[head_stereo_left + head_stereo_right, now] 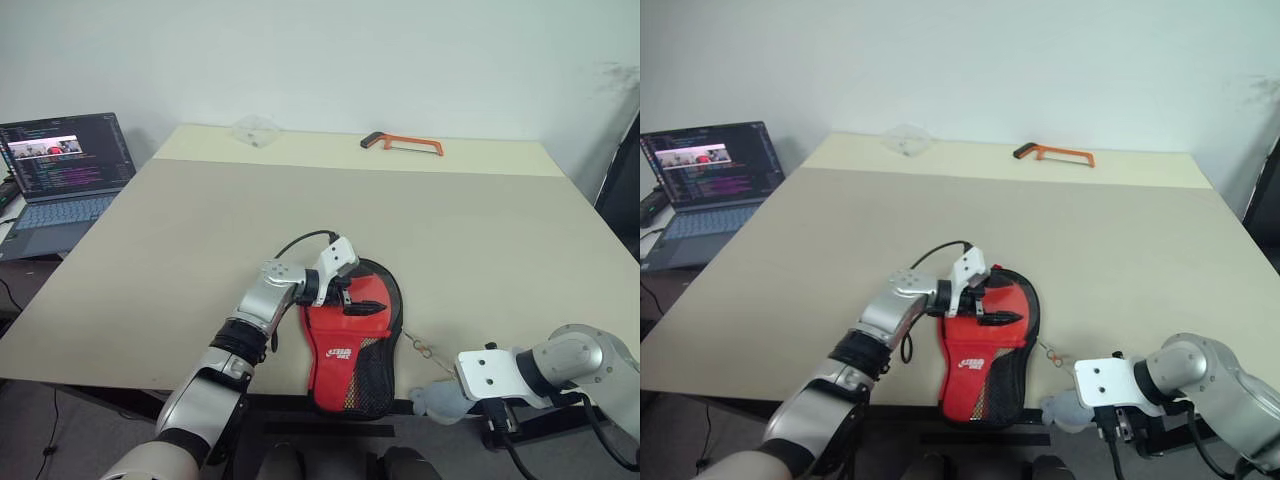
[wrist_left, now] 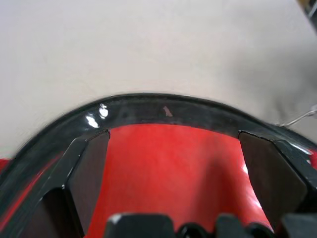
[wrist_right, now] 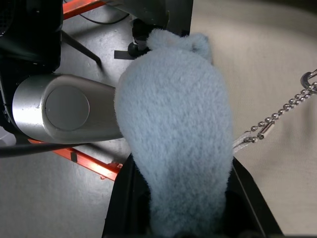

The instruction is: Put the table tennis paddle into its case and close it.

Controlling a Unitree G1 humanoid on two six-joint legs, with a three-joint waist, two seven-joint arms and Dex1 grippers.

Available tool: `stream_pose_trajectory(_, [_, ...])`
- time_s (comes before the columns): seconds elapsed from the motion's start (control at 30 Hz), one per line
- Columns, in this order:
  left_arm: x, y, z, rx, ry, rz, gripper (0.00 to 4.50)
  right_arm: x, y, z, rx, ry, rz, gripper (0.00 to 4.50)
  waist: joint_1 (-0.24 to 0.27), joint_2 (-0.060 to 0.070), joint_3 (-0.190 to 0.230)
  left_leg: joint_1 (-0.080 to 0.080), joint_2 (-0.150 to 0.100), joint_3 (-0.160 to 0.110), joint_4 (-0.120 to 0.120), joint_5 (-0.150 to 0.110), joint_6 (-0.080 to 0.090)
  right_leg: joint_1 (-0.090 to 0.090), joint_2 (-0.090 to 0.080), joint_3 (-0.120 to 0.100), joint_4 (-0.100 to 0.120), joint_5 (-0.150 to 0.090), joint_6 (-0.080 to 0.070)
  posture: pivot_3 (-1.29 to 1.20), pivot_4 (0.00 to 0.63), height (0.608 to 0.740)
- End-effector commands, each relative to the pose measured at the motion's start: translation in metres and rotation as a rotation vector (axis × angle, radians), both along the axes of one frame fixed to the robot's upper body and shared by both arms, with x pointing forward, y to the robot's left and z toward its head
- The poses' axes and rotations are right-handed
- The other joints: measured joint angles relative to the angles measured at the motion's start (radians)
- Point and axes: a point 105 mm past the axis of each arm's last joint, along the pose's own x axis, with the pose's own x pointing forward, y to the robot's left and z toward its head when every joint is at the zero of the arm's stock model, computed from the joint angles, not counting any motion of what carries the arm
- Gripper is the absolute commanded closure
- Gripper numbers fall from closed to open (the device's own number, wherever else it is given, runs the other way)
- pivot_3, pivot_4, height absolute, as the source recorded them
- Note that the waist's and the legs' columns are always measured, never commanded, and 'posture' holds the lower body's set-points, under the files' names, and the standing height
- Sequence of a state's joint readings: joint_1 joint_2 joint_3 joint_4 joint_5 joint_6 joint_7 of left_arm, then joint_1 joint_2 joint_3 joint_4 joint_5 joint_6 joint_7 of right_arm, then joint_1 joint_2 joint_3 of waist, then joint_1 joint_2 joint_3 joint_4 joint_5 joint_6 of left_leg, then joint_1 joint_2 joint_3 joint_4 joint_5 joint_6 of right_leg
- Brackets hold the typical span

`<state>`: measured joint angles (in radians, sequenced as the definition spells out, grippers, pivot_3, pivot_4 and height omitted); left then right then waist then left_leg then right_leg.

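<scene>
**Left jaws spread over the case, right jaws pinching a fuzzy lump**

The left gripper (image 1: 362, 297) has its jaws spread wide, hovering over the round end of the case (image 1: 352, 350), whose red panel and black edging lie between and just beyond them. The right gripper (image 3: 183, 208) has its jaws pinching a pale blue fuzzy lump (image 3: 176, 144) on a bead chain (image 3: 277, 115), beside the case at the surface (image 1: 300, 220) edge.

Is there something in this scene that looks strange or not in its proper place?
Yes. The right gripper is shut on a pale blue fuzzy charm, tied by a bead chain toward the case. The charm hangs past the table edge. Also, the case's narrow end overhangs the near edge. The left gripper is open on the case.
</scene>
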<state>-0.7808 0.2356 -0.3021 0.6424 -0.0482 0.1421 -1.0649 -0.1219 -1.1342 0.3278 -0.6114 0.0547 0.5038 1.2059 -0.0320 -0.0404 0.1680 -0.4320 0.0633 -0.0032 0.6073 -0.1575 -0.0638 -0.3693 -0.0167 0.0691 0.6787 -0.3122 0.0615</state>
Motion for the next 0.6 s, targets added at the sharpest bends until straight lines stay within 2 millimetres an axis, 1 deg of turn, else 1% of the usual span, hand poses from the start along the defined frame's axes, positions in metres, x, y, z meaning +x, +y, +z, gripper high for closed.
stream_pose_trajectory(0.03, [0.002,0.012,-0.044,0.186,0.011,0.054,0.00,-0.007,-0.001,-0.011,-0.017,0.054,0.006,3.81,0.000,-0.002,-0.003,0.000,0.000,-0.001,0.000,0.000,0.000,0.000,0.000,0.000,0.000,0.000,0.000,0.00,0.150,0.740])
stream_pose_trajectory(0.1, [0.002,0.017,-0.061,0.246,0.017,0.075,0.00,-0.008,-0.001,-0.009,-0.021,0.058,0.013,3.81,0.001,-0.003,-0.009,0.002,0.000,-0.001,0.000,0.000,0.000,0.000,0.000,0.000,-0.001,-0.001,-0.001,0.00,0.150,0.740])
stream_pose_trajectory(0.13, [0.003,0.019,-0.066,0.266,0.024,0.093,0.00,-0.009,-0.001,-0.008,-0.022,0.061,0.019,3.81,0.001,-0.004,-0.012,0.004,0.000,-0.001,0.000,0.000,0.000,0.000,-0.001,0.000,-0.001,-0.003,-0.005,0.00,0.150,0.740])
stream_pose_trajectory(0.23, [0.004,0.023,-0.075,0.297,0.040,0.129,0.00,-0.016,-0.002,-0.005,-0.029,0.081,0.056,3.81,0.001,-0.004,-0.019,0.007,-0.001,0.000,0.000,0.000,0.000,0.003,-0.002,0.000,-0.001,-0.004,-0.006,0.00,0.150,0.740])
stream_pose_trajectory(0.37, [0.005,0.025,-0.078,0.308,0.046,0.133,0.00,-0.027,-0.002,-0.004,-0.035,0.115,0.119,3.81,0.008,-0.001,-0.024,0.009,-0.002,0.000,0.000,-0.001,-0.001,0.006,-0.003,0.000,-0.003,-0.004,-0.006,0.00,0.150,0.740])
stream_pose_trajectory(0.47, [0.004,0.023,-0.079,0.306,0.058,0.132,0.00,-0.045,0.001,-0.012,-0.048,0.161,0.203,3.81,0.013,0.000,-0.025,0.009,-0.002,0.000,-0.002,-0.001,-0.002,0.007,-0.004,-0.001,-0.006,-0.005,-0.006,0.00,0.150,0.740])
stream_pose_trajectory(0.6, [0.001,0.022,-0.081,0.308,0.065,0.119,0.00,-0.059,0.007,-0.021,-0.041,0.195,0.265,3.81,0.028,0.001,-0.026,0.010,-0.003,0.000,-0.001,-0.007,-0.002,0.010,-0.004,-0.001,-0.007,-0.010,-0.005,0.00,0.150,0.740])
